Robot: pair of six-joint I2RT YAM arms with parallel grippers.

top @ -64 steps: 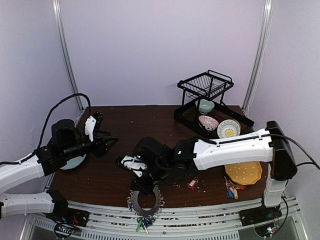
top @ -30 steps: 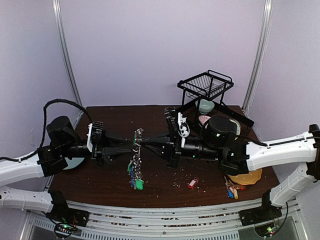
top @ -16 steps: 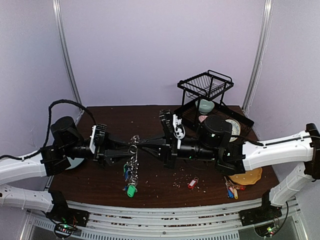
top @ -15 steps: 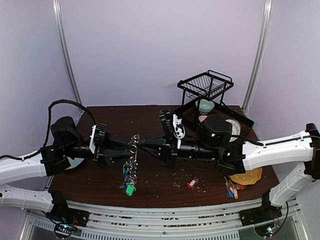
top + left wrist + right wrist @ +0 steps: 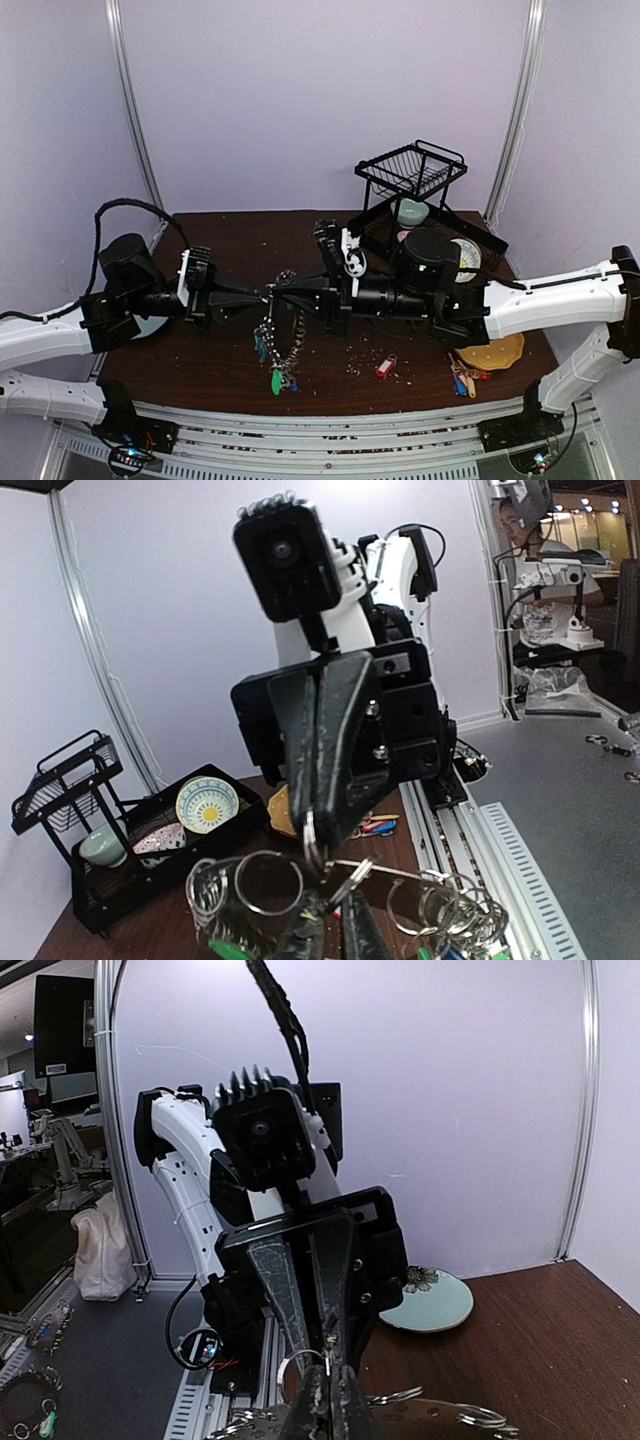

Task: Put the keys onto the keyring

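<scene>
— Where's the keyring now?

— Hanging in the air between the two arms. The left gripper and right gripper meet tip to tip, and both are pinched tight on its top. The keys dangle straight below the jaws, green tag lowest, above the table.

— Anything near them?

— Below the jaws and off toward the right arm's side, a red-tagged key lies among crumbs. Farther that way there's a loose bunch beside a yellow plate. Behind the right wrist stands the dish rack with a teal bowl and a patterned plate. That wrist hides part of the rack's tray. Behind the left jaws sits a pale plate.

— Changed from a moment ago?

— The left jaws stood wider then, and now they've closed in. The ring hung as a narrow bunch and has since spread into an open loop, with the green tag swung toward the right arm.
</scene>
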